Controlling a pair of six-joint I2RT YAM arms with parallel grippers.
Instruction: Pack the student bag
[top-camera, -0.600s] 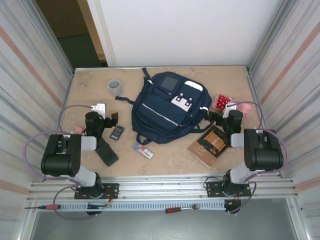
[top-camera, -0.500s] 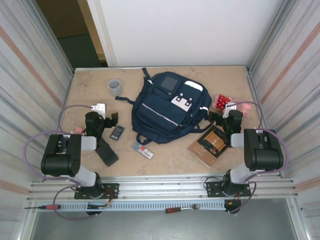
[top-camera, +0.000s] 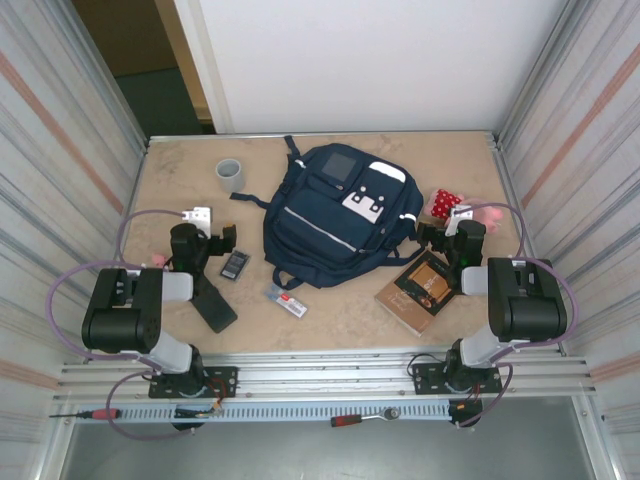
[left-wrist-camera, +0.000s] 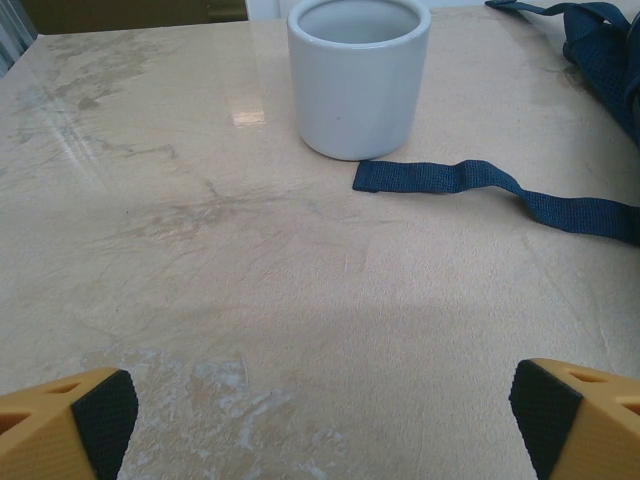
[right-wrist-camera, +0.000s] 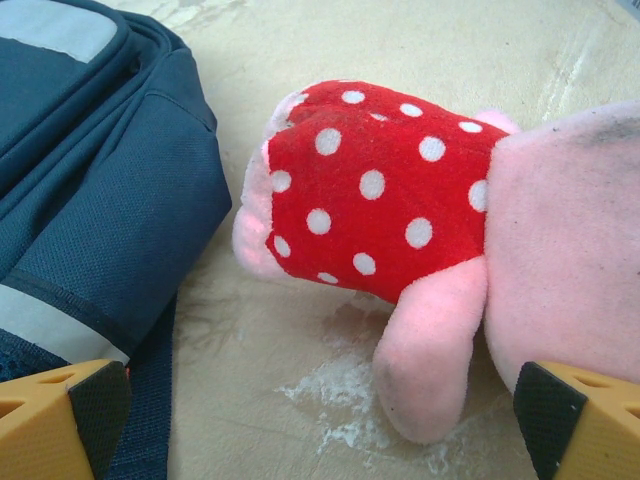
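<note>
Smack in the middle of the table (top-camera: 340, 325) lies the bag (top-camera: 335, 215), flat, front side up, and from above it looks closed. So I'd call this the very start of packing: nothing picked, one arm parked on either side of the bag.

Left gripper (left-wrist-camera: 320, 415) is off the bag's left side, fingers spread wide with nothing between them, looking across bare table at a mug (left-wrist-camera: 358, 75) and a loose strap (left-wrist-camera: 480, 185).

Right gripper (right-wrist-camera: 320, 415) is off the bag's right side, fingers also spread wide and empty, with a plush (right-wrist-camera: 390, 200) in red polka dots right in front of it, just beside the bag. A book (top-camera: 418, 290) lies off the bag's near-right corner.

My guess for the next move: get a zipper open first, probably with one arm pinning the fabric while the other pulls. I can't make out a zipper pull from these views though, so it needs a closer look before anything goes in.
</note>
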